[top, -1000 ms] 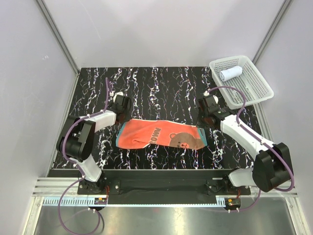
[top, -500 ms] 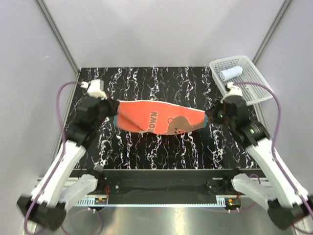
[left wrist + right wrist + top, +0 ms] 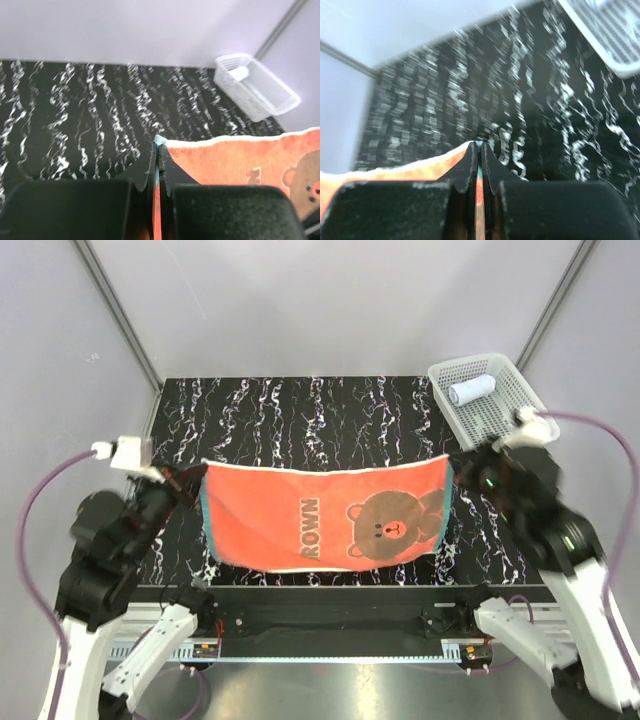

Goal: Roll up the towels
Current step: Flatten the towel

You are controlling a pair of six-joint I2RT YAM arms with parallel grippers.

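Observation:
The orange-red towel [image 3: 320, 515] with teal edging and a brown bear print hangs spread out in the air above the black marbled table. My left gripper [image 3: 196, 476] is shut on its upper left corner, seen pinched between the fingers in the left wrist view [image 3: 159, 150]. My right gripper [image 3: 455, 462] is shut on its upper right corner, seen in the right wrist view [image 3: 479, 150]. The towel [image 3: 240, 160] stretches taut between them. The white towel [image 3: 472, 390], rolled into a short cylinder, lies in the white mesh basket [image 3: 510, 425].
The basket stands at the table's far right corner and shows in the left wrist view [image 3: 260, 97] and the right wrist view [image 3: 610, 30]. Grey walls with metal rails enclose the table [image 3: 320, 410]. Both arms are raised near the side edges.
Both grippers have lifted the towel off the table and moved apart and toward the near edge. The towel has gone from a folded strip to hanging open and spread.

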